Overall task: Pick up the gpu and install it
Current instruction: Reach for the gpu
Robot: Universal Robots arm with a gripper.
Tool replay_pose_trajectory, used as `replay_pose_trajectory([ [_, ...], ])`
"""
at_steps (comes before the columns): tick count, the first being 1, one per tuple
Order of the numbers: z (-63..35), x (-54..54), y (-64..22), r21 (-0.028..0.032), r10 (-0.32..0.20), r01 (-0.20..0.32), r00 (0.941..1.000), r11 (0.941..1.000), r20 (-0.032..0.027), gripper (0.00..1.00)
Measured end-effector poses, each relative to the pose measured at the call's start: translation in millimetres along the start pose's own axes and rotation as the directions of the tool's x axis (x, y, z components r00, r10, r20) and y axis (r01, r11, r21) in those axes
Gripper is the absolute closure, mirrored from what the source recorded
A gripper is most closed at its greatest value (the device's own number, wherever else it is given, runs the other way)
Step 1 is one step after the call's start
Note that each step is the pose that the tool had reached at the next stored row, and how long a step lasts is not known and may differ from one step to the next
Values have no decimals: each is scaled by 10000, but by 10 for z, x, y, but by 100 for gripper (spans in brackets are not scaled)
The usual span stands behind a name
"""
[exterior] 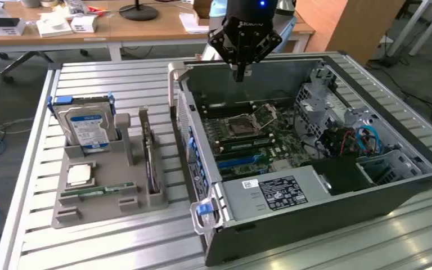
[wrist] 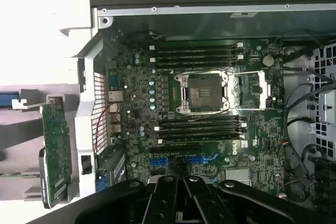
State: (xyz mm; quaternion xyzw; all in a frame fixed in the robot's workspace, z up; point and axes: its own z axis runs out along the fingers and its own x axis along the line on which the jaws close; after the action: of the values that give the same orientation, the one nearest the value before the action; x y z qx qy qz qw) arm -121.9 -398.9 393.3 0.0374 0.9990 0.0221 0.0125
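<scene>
Ribbed metal desk (exterior: 111,242) carries all items inspected.

Nearest the exterior camera: a black computer case (exterior: 291,225) lying on its side, open upward. A grey power supply (exterior: 272,194) with a white label sits at its near end, beside a blue latch (exterior: 203,209).

To the exterior view's left of the case, just beside it: a grey holder (exterior: 96,211). A narrow green memory stick (exterior: 96,191) lies flat in its near part, with a square processor chip (exterior: 79,174) just behind.

The gpu (exterior: 150,160) stands on edge in the holder's slot closest to the case, outside the case. In the wrist view its green board side (wrist: 56,148) shows beyond the case's perforated panel.

Further back in the holder, a silver hard drive (exterior: 87,128) with a blue label stands upright.

Inside the case, the green motherboard (exterior: 250,140) lies flat, its processor socket (exterior: 247,121) uncovered between rows of memory slots.

The end effector (exterior: 238,76) hangs above the far part of the case interior, near the far wall, pointing down. Its fingers are drawn together and grip nothing. It is well apart from the gpu, higher and further back, with the case's side wall between them. The wrist view shows the end effector (wrist: 181,205) over the motherboard (wrist: 210,108).

Furthest back: a wooden desk (exterior: 163,28) with small boxes.
</scene>
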Motion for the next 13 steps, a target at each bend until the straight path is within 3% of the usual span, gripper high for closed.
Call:
replay_pose_trajectory([
  [13, 1, 12, -1, -1, 1, -1, 10000, 10000, 1, 89],
])
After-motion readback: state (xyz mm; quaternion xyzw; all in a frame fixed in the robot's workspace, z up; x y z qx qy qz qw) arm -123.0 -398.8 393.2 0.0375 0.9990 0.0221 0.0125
